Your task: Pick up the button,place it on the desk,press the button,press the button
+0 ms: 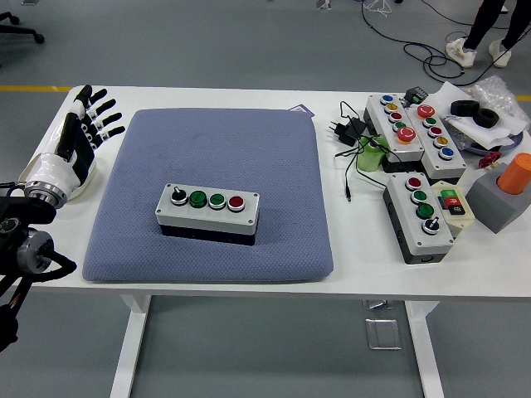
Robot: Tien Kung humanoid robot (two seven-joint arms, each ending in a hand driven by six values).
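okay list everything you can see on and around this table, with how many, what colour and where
Button box: 1, grey and black, two green buttons, one red, one black knob, mid pad.
Pad: 1, blue-grey, table centre.
Other button boxes: 3, grey, right side.
Switch: 1, cream, red and green keys, beside nearest right box.
Orange cylinder on grey block: 1, right edge.
Plug and cable: black, right of pad.
Green object: 1, by cable.
Tape rolls: 2, black, far right.
Table: 1, white.
Person's legs: top right.
Left hand: fingers spread, empty, left of pad.

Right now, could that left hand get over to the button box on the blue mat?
Probably yes: the left hand is open at the mat's left edge, and nothing lies between it and the button box.
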